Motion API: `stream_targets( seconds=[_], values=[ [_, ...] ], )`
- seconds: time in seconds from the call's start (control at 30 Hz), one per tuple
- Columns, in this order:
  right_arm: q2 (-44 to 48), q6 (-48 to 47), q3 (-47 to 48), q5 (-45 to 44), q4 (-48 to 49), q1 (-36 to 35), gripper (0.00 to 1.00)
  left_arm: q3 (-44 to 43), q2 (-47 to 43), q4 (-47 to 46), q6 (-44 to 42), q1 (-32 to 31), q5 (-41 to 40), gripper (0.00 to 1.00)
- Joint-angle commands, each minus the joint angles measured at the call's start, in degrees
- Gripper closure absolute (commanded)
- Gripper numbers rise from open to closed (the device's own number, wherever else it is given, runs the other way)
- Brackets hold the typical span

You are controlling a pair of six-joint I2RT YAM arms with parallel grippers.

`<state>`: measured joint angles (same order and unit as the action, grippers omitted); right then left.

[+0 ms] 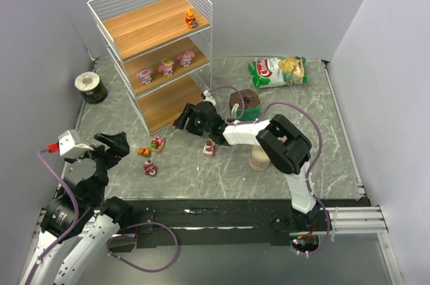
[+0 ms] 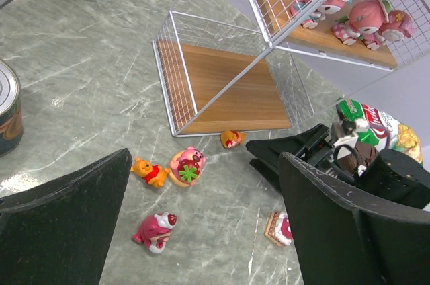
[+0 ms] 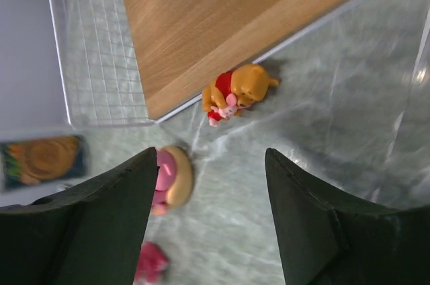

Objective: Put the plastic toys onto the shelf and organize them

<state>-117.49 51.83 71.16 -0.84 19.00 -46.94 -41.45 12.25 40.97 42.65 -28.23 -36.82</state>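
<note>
A grey marbled table (image 1: pixel 322 130) carries the shelf (image 1: pixel 144 26) at its far left: one orange-yellow toy (image 1: pixel 191 19) on the top tier, three pink toys (image 1: pixel 166 66) on the middle tier. The right gripper (image 3: pixel 209 157), fingers spread, hangs over a bear toy (image 3: pixel 238 91) lying on the table against the bottom tier's edge. Three more toys (image 1: pixel 150 168) lie near the left gripper (image 1: pixel 114 144), its fingers wide apart

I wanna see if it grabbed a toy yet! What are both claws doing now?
Left gripper: open, empty.
Right gripper: open, empty, near the orange bear toy.
</note>
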Motion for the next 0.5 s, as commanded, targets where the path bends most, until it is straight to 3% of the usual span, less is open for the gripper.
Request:
stream_targets(
  seconds=[0.0, 0.23, 0.47],
  values=[
    [-1.25, 16.53, 2.67, -1.35, -1.59, 0.35, 0.29, 0.06, 0.23, -1.77, -0.91, -0.07, 0.61, 0.04],
    [-3.79, 26.82, 4.16, -3.2, -5.03, 0.27, 0.3, 0.14, -0.91, -1.77, -0.82, -0.07, 0.52, 0.04],
    [-8.1, 31.22, 9.34, -4.34, -7.57, 0.27, 0.32, 0.14, -0.91, -1.6, -0.73, -0.07, 0.43, 0.03]
  ],
)
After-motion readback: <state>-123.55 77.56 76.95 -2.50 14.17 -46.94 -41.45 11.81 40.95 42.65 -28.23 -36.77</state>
